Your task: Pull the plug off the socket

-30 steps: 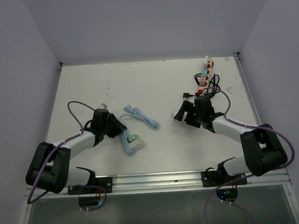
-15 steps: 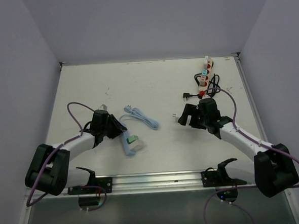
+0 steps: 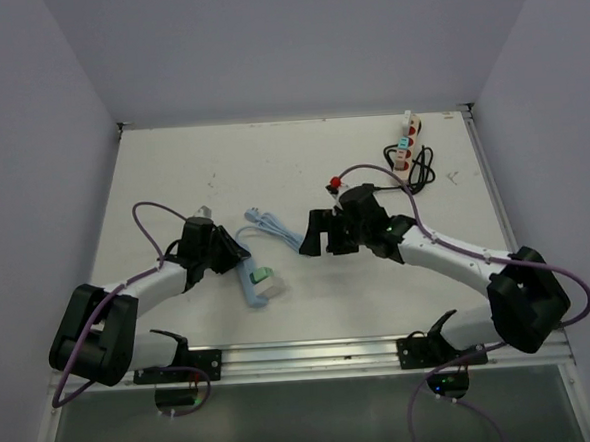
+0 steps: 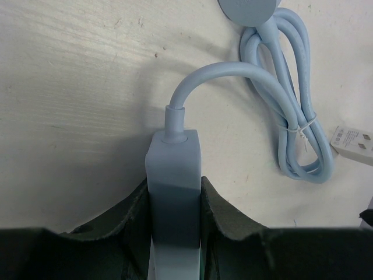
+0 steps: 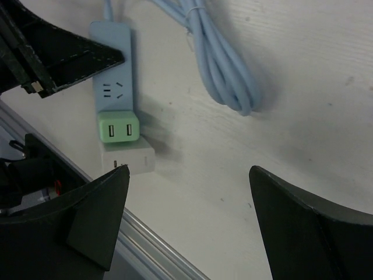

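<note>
Holding step: left claw (image 4: 173, 195) pinches the blue power strip (image 5: 112, 87) near its cord end, on the desk (image 5: 303, 105). Green plug (image 5: 118, 127) sits in the strip's opposite end. Right claw (image 5: 189, 170), spread wide, hovers near the strip. Next it needs to drop onto the plug, close and pull away.

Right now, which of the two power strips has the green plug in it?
The light blue strip clamped in the left fingers holds the green plug; the white strip lies far right.

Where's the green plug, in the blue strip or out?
In: the green plug sits flush on the blue strip, no prongs showing.
</note>
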Robot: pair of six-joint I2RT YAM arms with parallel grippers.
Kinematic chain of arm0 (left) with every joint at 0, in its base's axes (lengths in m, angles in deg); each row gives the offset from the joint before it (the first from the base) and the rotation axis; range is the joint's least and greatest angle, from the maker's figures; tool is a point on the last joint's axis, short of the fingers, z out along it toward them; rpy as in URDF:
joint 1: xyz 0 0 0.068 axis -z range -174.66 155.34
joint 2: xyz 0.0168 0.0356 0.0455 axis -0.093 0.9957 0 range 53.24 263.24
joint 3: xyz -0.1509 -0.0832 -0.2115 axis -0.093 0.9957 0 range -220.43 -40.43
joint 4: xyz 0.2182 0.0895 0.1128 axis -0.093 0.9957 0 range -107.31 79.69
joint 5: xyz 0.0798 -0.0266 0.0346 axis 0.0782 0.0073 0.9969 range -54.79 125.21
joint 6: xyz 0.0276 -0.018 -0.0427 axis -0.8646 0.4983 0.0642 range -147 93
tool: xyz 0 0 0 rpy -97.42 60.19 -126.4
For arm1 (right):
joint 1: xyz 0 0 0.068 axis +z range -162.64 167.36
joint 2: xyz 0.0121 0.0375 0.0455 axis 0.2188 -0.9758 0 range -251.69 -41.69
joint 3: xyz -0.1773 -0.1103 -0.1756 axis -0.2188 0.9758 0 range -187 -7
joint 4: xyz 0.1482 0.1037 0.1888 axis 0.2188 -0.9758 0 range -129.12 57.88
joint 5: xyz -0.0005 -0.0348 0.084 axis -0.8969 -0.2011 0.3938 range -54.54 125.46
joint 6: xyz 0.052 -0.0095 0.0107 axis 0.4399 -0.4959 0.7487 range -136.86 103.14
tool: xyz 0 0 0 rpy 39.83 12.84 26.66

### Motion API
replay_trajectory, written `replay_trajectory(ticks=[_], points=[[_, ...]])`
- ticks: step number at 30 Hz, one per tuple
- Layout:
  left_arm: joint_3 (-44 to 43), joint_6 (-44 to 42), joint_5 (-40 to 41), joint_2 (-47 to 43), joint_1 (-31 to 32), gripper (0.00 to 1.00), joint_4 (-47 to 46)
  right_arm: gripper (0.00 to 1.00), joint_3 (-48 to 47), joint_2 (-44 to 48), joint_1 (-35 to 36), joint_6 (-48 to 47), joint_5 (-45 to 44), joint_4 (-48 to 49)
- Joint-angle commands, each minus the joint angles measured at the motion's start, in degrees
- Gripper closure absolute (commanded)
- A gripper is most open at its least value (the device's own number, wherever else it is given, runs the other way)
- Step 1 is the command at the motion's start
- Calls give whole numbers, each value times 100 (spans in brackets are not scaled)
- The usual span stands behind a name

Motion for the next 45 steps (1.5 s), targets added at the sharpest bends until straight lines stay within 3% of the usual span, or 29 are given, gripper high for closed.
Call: replay_trajectory(ticks=[1, 11, 27, 33, 40, 42, 44, 45], points=[[181, -205, -89, -5, -9, 100, 73, 12, -564, -565, 438, 361, 363, 386], [207, -99, -177, -40, -9, 100, -24, 11, -1602, -2068, 1132, 738, 863, 852], [313, 129, -204, -119, -9, 100, -226, 15, -1550, -2851, 1458, 1011, 899, 1318], [348, 164, -186, -172, -9, 100, -244, 30, -1541, -2966, 1458, 1038, 960, 1424], [383, 208, -239, -207, -9, 100, -288, 71, -1524, -2922, 1458, 1002, 899, 1380], [409, 243, -282, -234, -9, 92, -297, 83, -1524, -2904, 1458, 976, 881, 1336], [427, 261, -352, -242, -9, 85, -314, 89, -1541, -2895, 1458, 950, 846, 1301], [427, 270, -379, -269, -9, 76, -314, 93, -1541, -2895, 1458, 950, 846, 1292]])
